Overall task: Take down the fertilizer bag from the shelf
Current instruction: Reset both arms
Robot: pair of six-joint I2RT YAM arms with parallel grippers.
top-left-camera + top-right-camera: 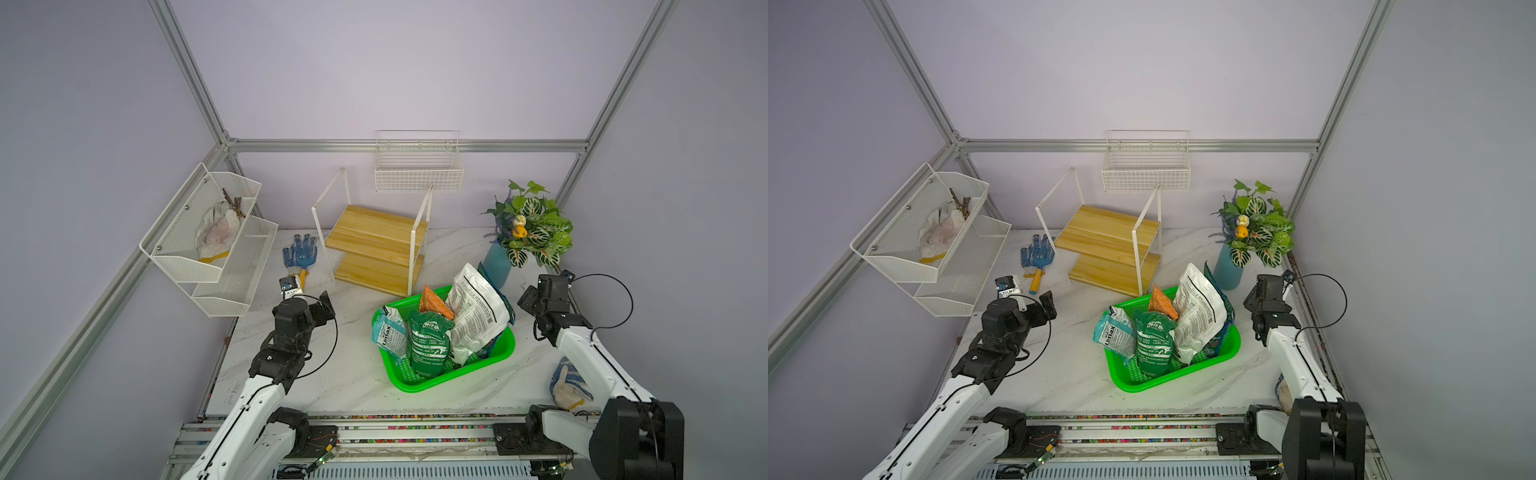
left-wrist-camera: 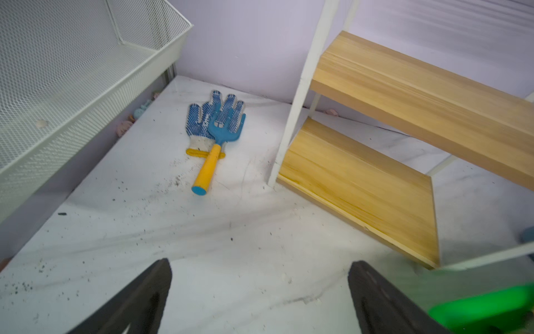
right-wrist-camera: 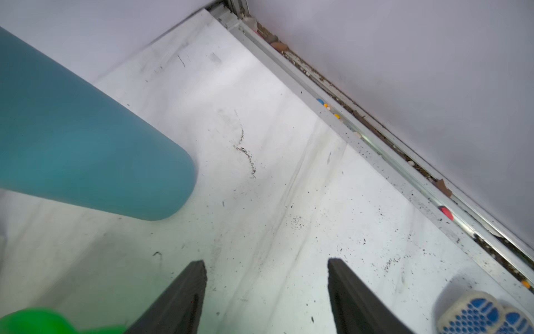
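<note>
Bag [image 1: 478,316], big and white, down off shelf [image 1: 374,241], leaning in green basket [image 1: 411,387] with other bags, just in front of shelf. Left gripper [image 2: 260,261] wide open, holding nothing, over table [image 2: 231,231] near fork [image 2: 208,167] and glove [image 2: 193,121]. Right gripper [image 3: 265,261] open too, holding nothing, beside blue vase [image 3: 86,144].

Left arm [image 1: 286,328], right arm [image 1: 577,345]: jaws apart.

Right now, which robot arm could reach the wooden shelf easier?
Left, probably. The left tool, open, faces the shelf from close by. The right tool, also open, hovers by the blue vase, with the green basket in between. Both shelf boards look bare, though.
</note>
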